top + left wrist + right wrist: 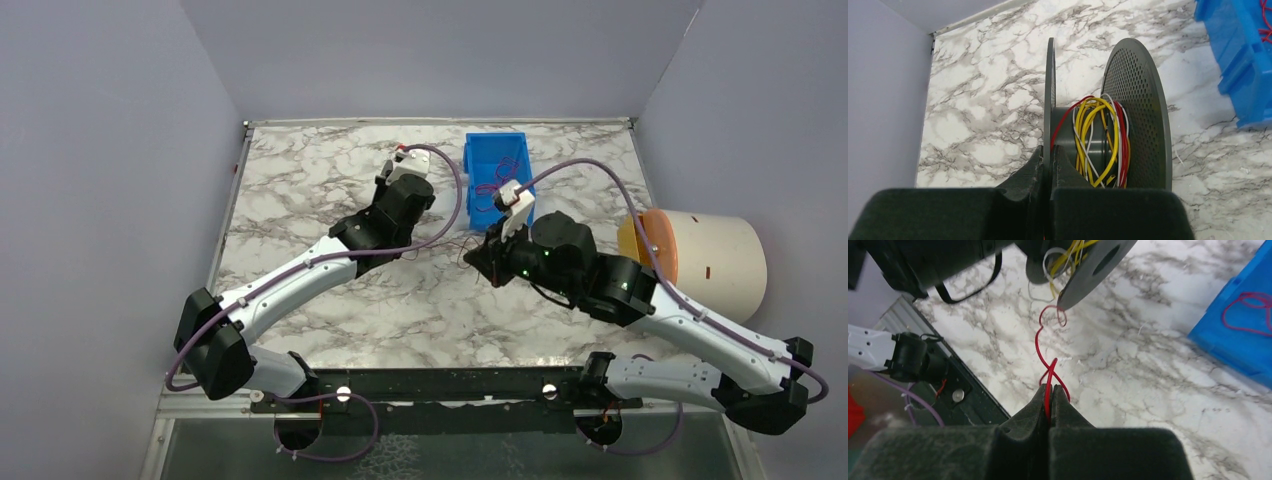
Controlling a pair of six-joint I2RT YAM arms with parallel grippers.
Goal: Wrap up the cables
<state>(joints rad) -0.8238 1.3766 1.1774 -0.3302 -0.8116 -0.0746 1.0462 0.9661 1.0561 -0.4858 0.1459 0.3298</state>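
A dark grey spool [1133, 110] with perforated flanges holds yellow, white and red cables [1098, 140] wound on its hub. My left gripper [1050, 150] is shut on the spool's left flange and holds it above the marble table. In the right wrist view the spool [1088, 265] hangs at the top with a red cable [1040, 340] trailing down from it. My right gripper [1049, 392] is shut on that red cable. In the top view the left gripper [386, 196] and right gripper [480, 255] sit close together mid-table.
A blue bin [497, 175] with red cables inside stands at the back centre; it also shows in the right wrist view [1243, 335]. A cream and orange cylinder [700, 250] lies at the right. The black base rail [440, 385] runs along the near edge.
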